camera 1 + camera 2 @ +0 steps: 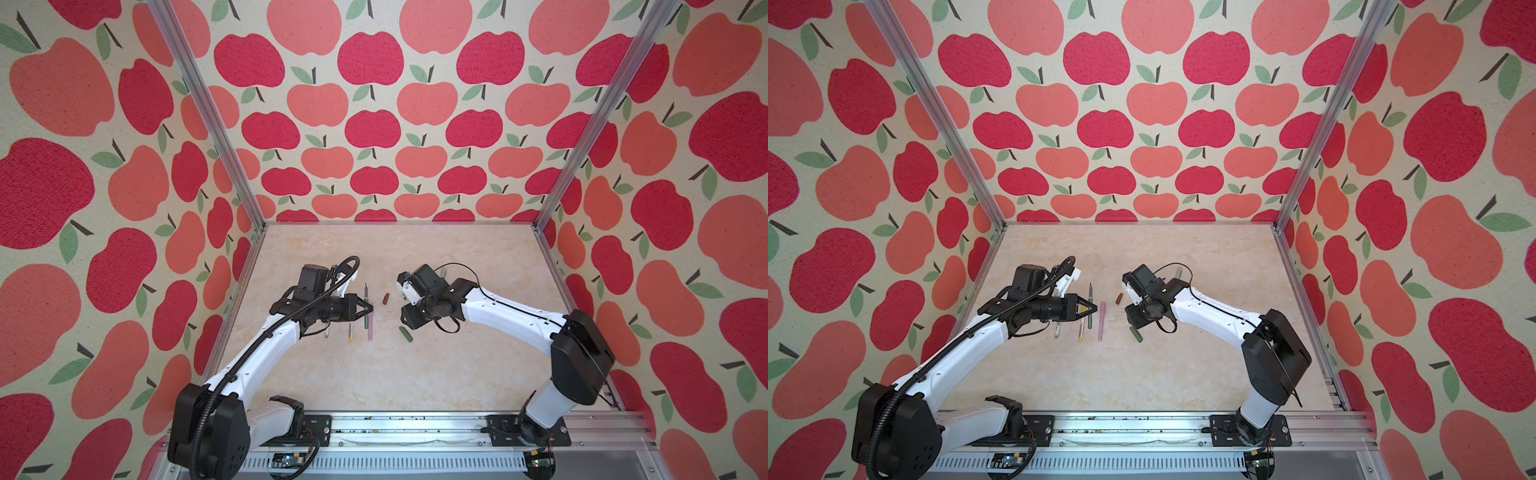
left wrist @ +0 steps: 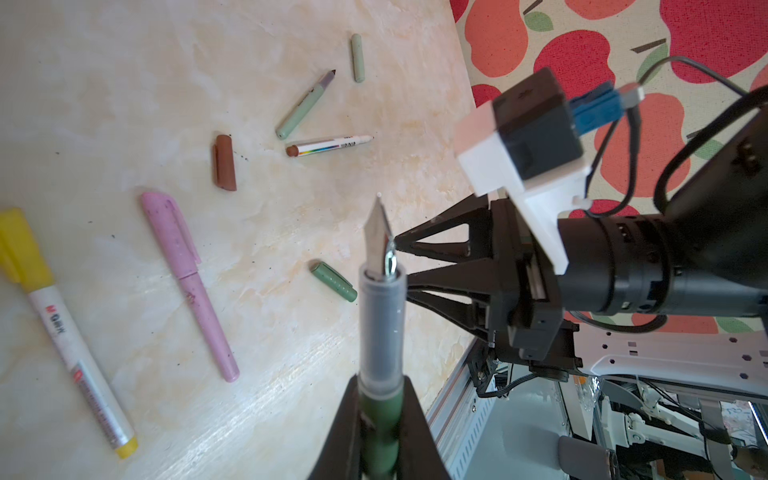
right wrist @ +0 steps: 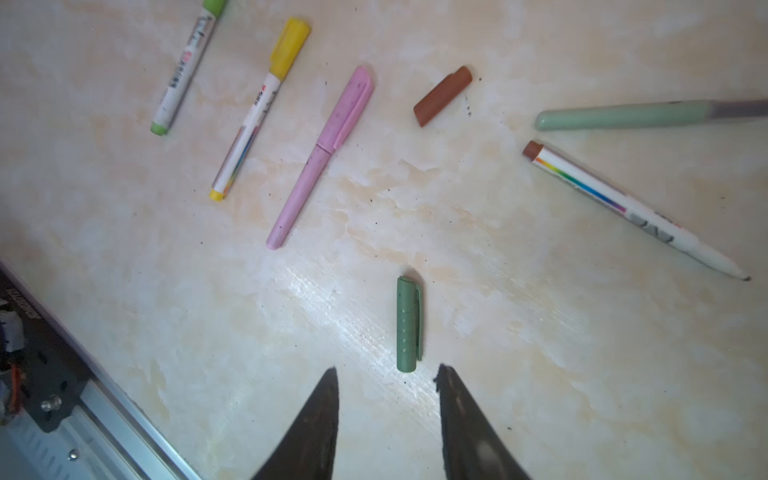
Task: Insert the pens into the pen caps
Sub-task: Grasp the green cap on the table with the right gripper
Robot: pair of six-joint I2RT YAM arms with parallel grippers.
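Dark green pen [image 2: 381, 324]: uncapped, with the grey grip section and metal nib exposed. Its barrel is clamped between the closed fingers of the left gripper [image 2: 380, 380], and the nib projects forward past the fingertips.

Dark green cap [image 3: 408, 324]: lying flat on the marbled tabletop [image 3: 540, 374], directly ahead of the right gripper [image 3: 386, 369]. Its near end sits about level with the fingertips, in the gap between them. No contact is visible.

Right gripper: fingers parted to a moderate gap, holding nothing. It faces the left gripper across open table in both top views.

Brown cap [image 3: 442, 95]: loose on the table, farther ahead of the right gripper than the green cap.

Pink pen [image 3: 320, 162]: capped, lying flat, close by the left gripper.

Yellow-capped pen [image 3: 259, 112] and lime-capped pen [image 3: 185, 70]: white printed barrels, both capped. They lie side by side, beyond the pink pen as seen from the right gripper.

Pale sage pen [image 2: 305, 104]: uncapped, dark tip.

White pen with rainbow stripe [image 2: 328, 145]: uncapped, brown butt end, which lies near the sage pen's butt.

Pale sage cap [image 2: 357, 57]: loose, just past the sage pen's tip and farthest from the left gripper.
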